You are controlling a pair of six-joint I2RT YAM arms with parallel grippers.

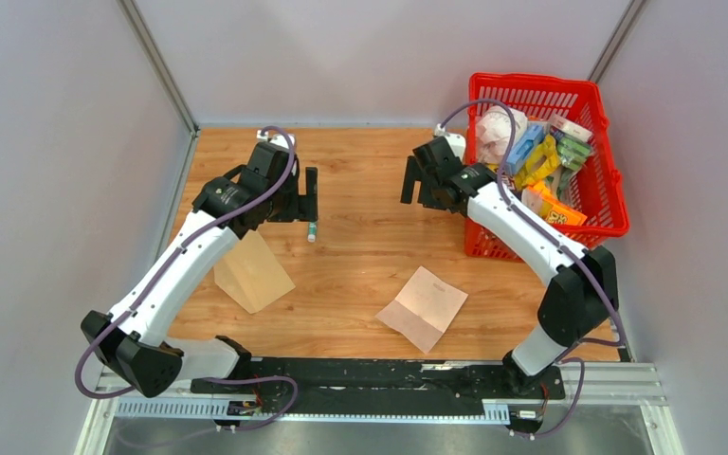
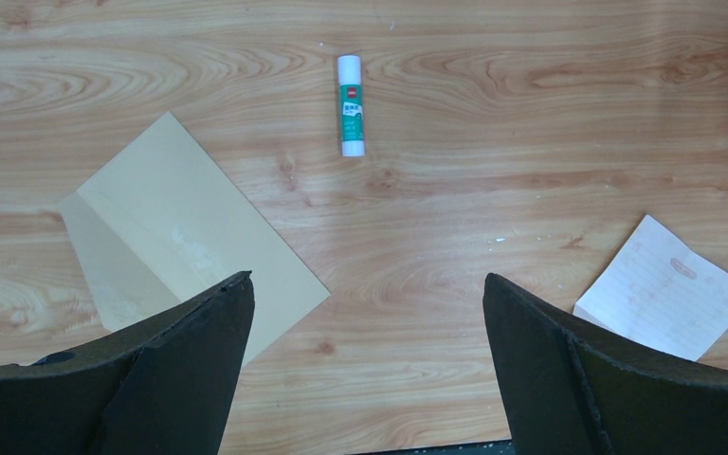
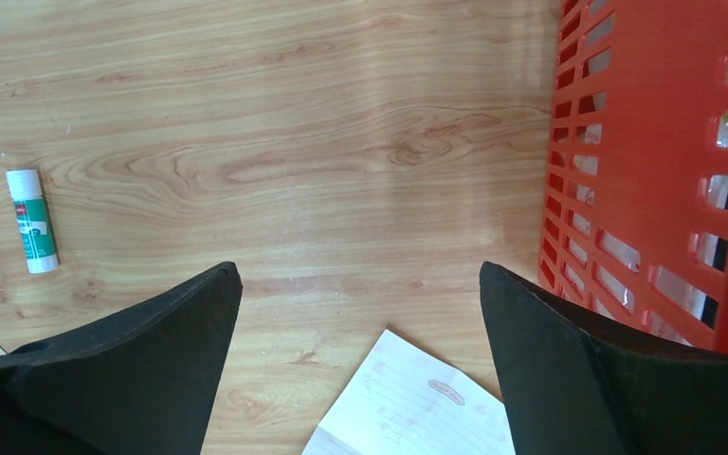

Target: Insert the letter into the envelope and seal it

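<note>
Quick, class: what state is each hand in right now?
Left hand: open, holding nothing.
Right hand: open, holding nothing.

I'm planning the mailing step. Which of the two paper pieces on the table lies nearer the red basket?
The letter, the pale creased sheet; the tan envelope lies farther off, beside the left arm.

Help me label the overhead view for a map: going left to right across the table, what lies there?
envelope → glue stick → letter → red basket
</note>
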